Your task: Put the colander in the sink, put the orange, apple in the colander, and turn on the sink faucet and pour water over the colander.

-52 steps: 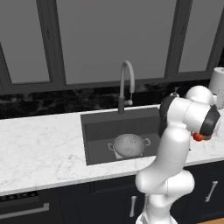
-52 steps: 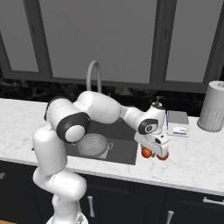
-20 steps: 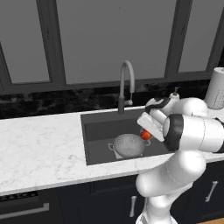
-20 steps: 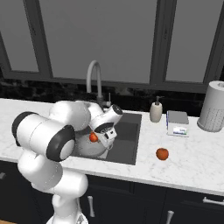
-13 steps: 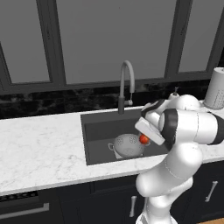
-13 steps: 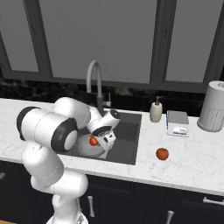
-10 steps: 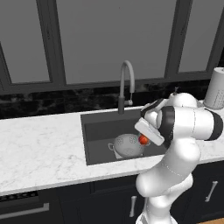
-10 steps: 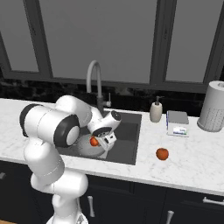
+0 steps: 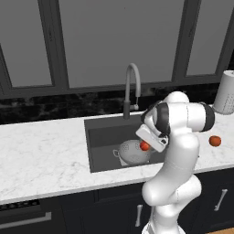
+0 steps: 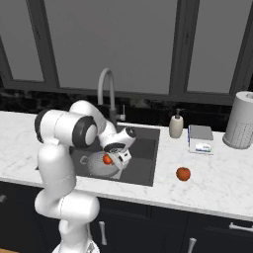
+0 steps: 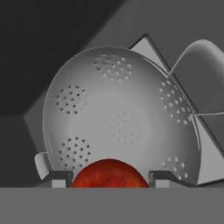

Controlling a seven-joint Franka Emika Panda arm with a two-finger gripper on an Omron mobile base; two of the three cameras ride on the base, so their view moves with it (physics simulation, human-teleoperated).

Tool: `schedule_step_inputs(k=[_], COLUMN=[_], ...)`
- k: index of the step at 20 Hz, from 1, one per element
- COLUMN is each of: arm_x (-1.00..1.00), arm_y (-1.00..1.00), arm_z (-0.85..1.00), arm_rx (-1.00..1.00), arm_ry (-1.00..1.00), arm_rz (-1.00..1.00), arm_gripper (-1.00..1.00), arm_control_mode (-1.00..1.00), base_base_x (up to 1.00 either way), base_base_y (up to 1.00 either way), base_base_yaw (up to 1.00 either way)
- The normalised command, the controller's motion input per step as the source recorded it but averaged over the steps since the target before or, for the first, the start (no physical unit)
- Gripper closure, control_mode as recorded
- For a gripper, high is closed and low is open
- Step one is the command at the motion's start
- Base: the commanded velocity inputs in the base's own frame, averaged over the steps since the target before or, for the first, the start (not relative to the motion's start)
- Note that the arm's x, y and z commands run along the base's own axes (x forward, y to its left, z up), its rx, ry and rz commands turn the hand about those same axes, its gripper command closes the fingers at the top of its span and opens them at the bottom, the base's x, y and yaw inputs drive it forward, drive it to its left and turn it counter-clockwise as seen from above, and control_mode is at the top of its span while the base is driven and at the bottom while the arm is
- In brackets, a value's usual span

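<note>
The grey colander (image 9: 129,154) (image 10: 96,168) (image 11: 122,109) stands in the dark sink (image 9: 104,136) (image 10: 144,147), on the paler square plate at its bottom. My gripper (image 9: 145,146) (image 10: 107,159) (image 11: 110,178) hangs just above the colander's bowl, shut on a mottled red fruit (image 11: 109,174) that looks like the apple. A second, orange-red fruit (image 9: 215,140) (image 10: 183,173) lies on the white counter right of the sink. The tall gooseneck faucet (image 9: 131,87) (image 10: 106,88) rises behind the basin, and no water shows.
A soap bottle (image 10: 176,124) and a small flat box (image 10: 199,139) stand on the counter right of the sink. A pale perforated cylinder (image 9: 226,92) (image 10: 240,120) stands at the far right. Dark windows and a black backsplash close off the back.
My arm has folded in and carried the red fruit a little lower and to the left over the colander. The fruit on the counter has not moved.
</note>
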Motion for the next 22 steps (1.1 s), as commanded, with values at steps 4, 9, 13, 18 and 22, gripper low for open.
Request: schedule_step_inputs(k=[4,9,13,18,22], arm_x=[0.17,0.25,0.54,0.23,-0.12], arm_y=[0.04,0.17,0.29,0.09,-0.08], arm_z=[-0.37,-0.34,-0.09,0.0,0.07], arm_rx=[-0.01,-0.06,-0.04,-0.03,0.0], arm_ry=[0.0,0.0,0.0,0.0,-0.02], arm_rz=[0.0,0.0,0.0,0.0,0.0], arm_gripper=[1.0,1.0,-1.0,-1.0,-1.0], arm_control_mode=[-1.0,-1.0,-1.0,-1.0,-1.0], base_base_x=[0.0,0.0,0.0,0.0,0.0], base_base_y=[0.0,0.0,0.0,0.0,0.0], base_base_yaw=[0.0,0.0,0.0,0.0,0.0])
